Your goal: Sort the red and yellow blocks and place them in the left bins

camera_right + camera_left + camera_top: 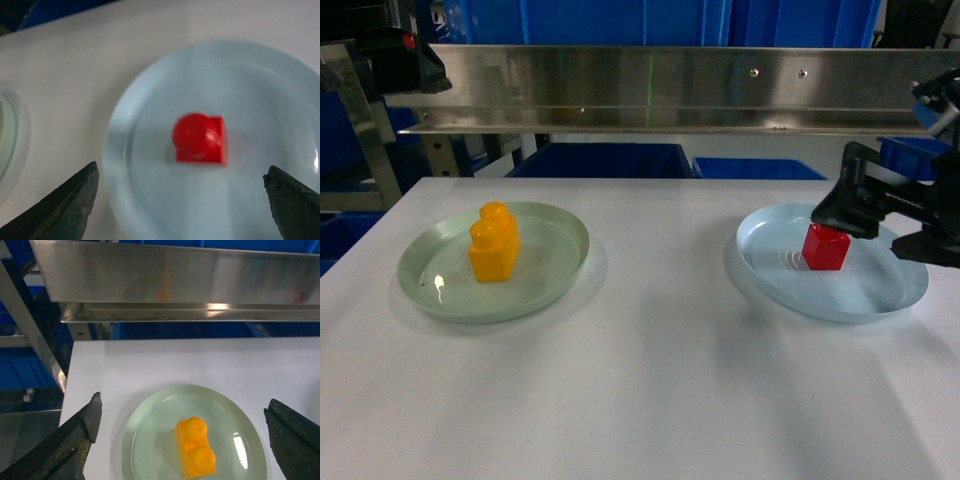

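Two toy bricks: one yellow brick [494, 243] with two studs, one red brick [826, 247] with one stud; two round plates, one pale green plate [555, 283] and one pale blue plate [880, 296], each holding one brick; two blue bins beyond the counter's far edge, a darker bin [605, 160] and a brighter bin [758, 168]; one counter [650, 400].

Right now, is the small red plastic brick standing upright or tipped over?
Upright. The small red plastic brick sits flat on the pale blue round plate, its single round stud pointing up toward the right wrist camera.
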Controlling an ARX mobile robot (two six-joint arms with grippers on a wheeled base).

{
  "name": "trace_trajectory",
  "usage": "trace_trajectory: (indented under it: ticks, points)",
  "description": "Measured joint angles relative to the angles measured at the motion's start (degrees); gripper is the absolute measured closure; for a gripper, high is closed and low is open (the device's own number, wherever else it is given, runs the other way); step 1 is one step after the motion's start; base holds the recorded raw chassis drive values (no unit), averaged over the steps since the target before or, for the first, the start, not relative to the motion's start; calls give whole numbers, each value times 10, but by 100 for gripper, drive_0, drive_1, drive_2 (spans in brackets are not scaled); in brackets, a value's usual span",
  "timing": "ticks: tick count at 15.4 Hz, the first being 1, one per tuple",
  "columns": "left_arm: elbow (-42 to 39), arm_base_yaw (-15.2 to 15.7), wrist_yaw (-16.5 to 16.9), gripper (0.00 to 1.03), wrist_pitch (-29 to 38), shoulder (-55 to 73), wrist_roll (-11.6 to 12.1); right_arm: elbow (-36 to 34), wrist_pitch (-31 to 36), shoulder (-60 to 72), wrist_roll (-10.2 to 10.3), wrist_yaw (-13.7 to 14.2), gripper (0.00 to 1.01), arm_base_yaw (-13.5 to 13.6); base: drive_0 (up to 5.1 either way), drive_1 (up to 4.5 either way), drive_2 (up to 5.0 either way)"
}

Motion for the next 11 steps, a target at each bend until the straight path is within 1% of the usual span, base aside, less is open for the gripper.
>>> trace_trajectory:
  ticks: [1, 3, 5, 7, 9, 11]
  points:
    - [0, 0, 0, 5, 0, 0, 0, 21, 5, 9, -12, 3, 3, 6, 0, 0, 0]
    - [0, 0, 0, 5, 0, 0, 0, 43, 7, 21, -32, 12, 3, 9, 0, 0, 0]
    - [0, 0, 0, 5, 0, 0, 0, 70, 5, 60, -58, 29, 3, 17, 0, 0, 0]
    - [0, 0, 0, 5, 0, 0, 0, 92, -3, 88, -74, 33, 3, 21, 0, 0, 0]
    - [0, 0, 0, 5, 0, 0, 0, 103, -5, 97, -85, 35, 3, 27, 0, 0, 0]
    - [0, 0, 0, 5, 0, 0, 0, 117, -11, 114, -91, 39, 3, 28, 0, 0, 0]
